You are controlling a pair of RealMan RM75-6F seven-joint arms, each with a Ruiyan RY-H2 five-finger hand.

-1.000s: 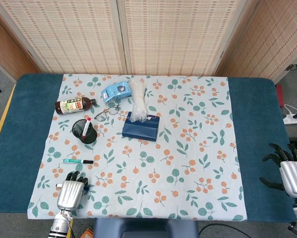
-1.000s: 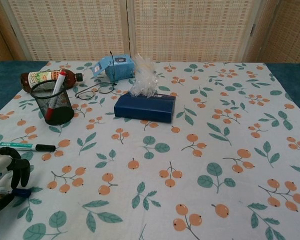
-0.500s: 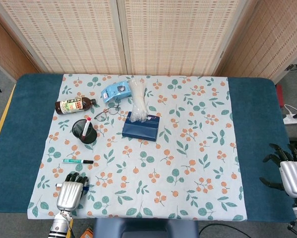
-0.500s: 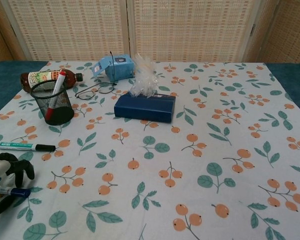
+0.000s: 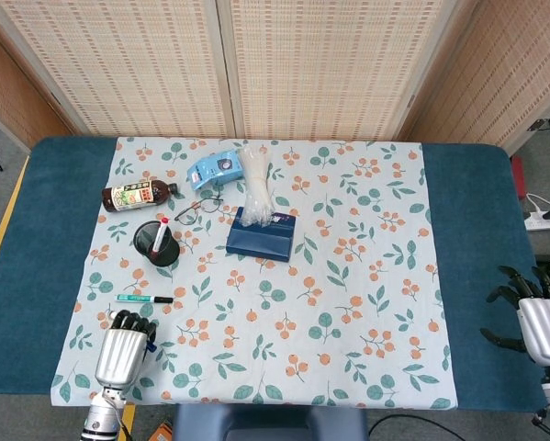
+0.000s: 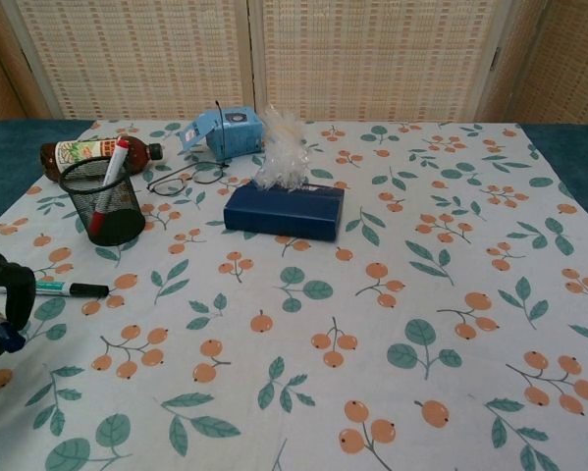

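Left hand (image 5: 120, 354) at near left corner of worktop (image 5: 467, 248), fingers curled around blue-capped pen (image 6: 3, 335), lifted just off floral cloth (image 5: 348, 303). Right hand (image 5: 541, 329) well apart at far right edge, fingers spread, holding nothing. Navy tissue box (image 5: 263, 236) mid-cloth. Brown bottle (image 5: 137, 195) lying flat. Mesh pen cup (image 5: 155, 243) upright. Green marker (image 5: 144, 299) just beyond left hand.
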